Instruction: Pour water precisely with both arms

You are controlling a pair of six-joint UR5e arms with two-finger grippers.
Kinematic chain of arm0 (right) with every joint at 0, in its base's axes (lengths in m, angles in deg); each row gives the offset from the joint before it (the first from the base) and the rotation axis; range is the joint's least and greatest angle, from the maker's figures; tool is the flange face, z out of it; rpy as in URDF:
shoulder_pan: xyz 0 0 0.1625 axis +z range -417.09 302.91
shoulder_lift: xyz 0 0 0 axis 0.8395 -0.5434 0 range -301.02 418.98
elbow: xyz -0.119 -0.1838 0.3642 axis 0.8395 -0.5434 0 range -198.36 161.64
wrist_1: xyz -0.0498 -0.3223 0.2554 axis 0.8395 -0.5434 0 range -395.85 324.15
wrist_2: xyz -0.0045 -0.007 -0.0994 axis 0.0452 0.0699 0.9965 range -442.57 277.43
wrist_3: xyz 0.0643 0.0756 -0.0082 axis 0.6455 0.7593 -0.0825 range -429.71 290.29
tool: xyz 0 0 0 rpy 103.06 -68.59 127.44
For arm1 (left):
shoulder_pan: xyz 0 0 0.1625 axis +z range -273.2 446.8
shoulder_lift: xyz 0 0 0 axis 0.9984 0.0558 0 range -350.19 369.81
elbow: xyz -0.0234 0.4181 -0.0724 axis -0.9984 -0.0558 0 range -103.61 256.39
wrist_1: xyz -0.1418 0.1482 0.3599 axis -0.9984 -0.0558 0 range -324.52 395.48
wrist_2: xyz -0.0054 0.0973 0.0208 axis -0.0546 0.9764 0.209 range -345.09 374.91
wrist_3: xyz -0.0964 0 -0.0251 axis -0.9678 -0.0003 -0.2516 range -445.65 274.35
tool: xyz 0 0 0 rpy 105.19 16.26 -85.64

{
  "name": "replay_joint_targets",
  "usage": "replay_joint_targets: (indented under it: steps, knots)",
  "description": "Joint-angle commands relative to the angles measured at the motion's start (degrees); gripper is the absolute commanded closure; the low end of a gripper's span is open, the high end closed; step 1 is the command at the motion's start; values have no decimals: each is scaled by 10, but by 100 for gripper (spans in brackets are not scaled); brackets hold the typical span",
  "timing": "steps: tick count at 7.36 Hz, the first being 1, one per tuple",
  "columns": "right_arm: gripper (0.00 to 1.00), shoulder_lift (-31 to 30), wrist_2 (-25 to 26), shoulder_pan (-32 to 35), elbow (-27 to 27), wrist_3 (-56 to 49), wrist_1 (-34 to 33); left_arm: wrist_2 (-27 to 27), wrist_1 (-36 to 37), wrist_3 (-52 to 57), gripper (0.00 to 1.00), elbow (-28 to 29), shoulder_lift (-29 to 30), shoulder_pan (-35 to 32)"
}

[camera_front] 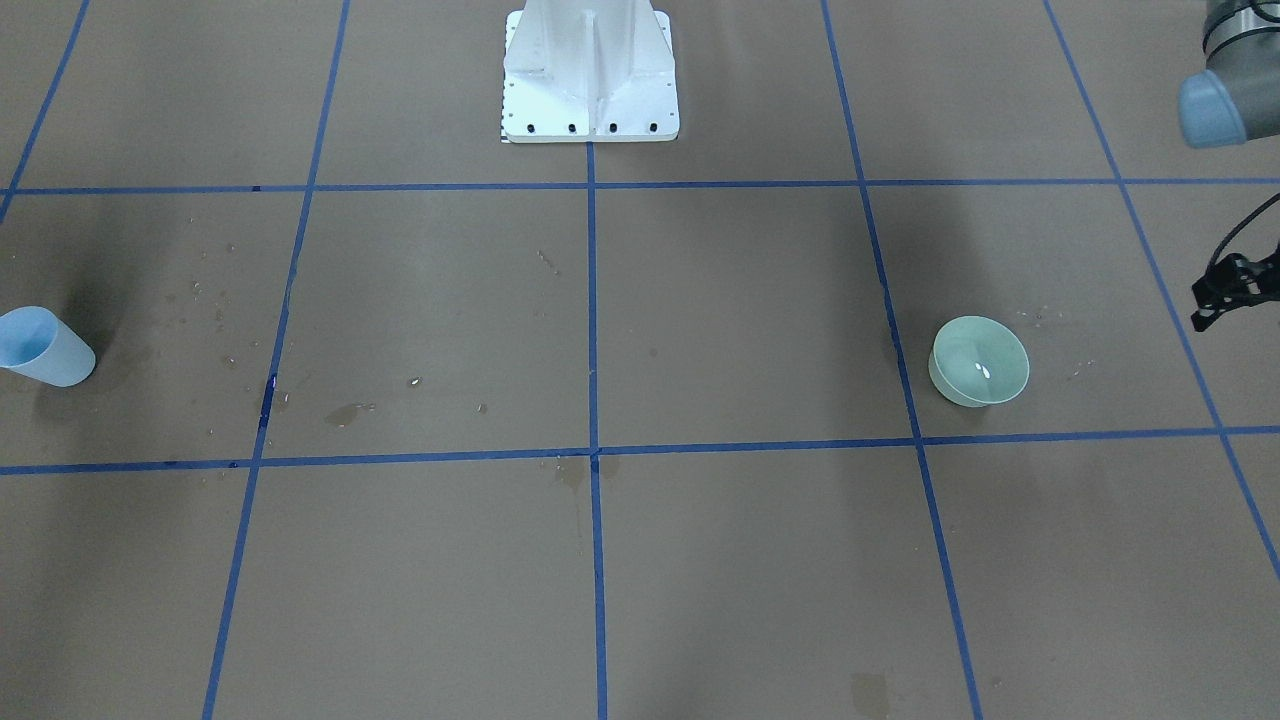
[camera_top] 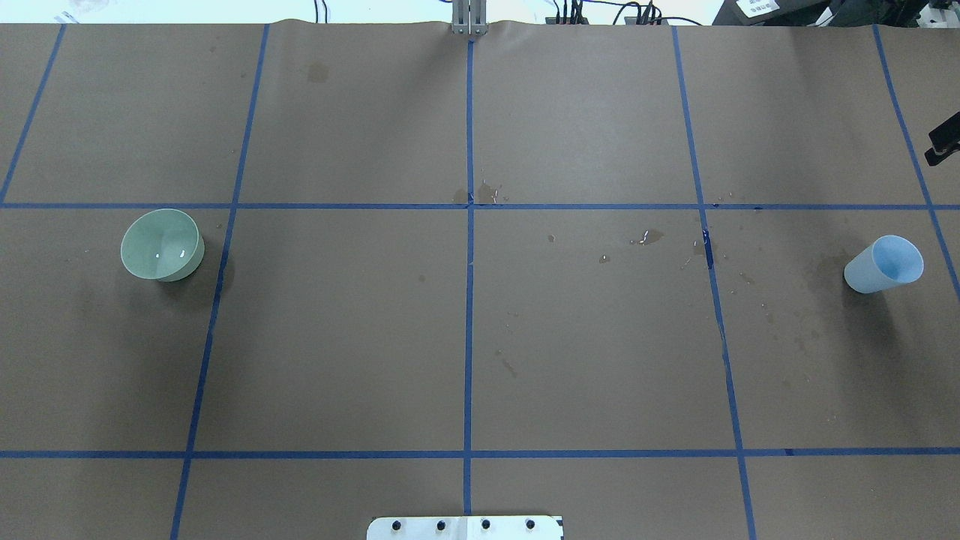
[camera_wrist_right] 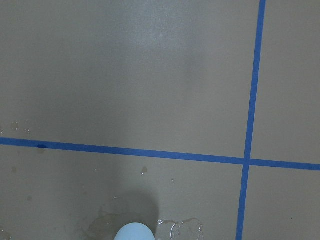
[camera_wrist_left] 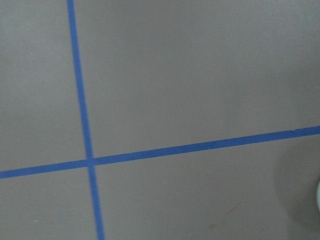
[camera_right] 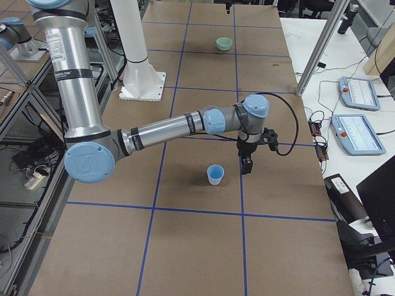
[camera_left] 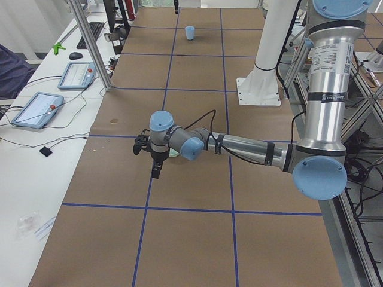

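A pale green bowl (camera_top: 161,245) stands on the left half of the table, and also shows in the front view (camera_front: 980,360). A light blue cup (camera_top: 885,264) stands upright at the far right. My left gripper (camera_left: 157,170) hangs empty just beside the bowl, on its outer side; only part of it shows in the front view (camera_front: 1205,315). My right gripper (camera_right: 247,166) hangs empty just beside the cup (camera_right: 215,174). Both grippers are open. No stream of water shows. Clear wet patches (camera_wrist_right: 182,227) lie by the cup's rim (camera_wrist_right: 133,232).
Brown paper with blue tape grid lines (camera_top: 469,300) covers the table. Dried stains and droplets (camera_top: 649,238) lie in the right middle. The white pedestal base (camera_front: 590,75) stands at the robot's side. Tablets (camera_left: 37,109) and a metal post (camera_left: 96,54) stand past the far edge.
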Motion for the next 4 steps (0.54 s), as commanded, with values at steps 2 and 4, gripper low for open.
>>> replay_joint_targets:
  steps: [2,4]
  knots:
    - [1,-48,-34,36,2,0,1,-54,100,139,0,-2,-6,-93]
    - [1,-81,-77,69,5,-2,2,-56,99,157,0,-1,-40,-99]
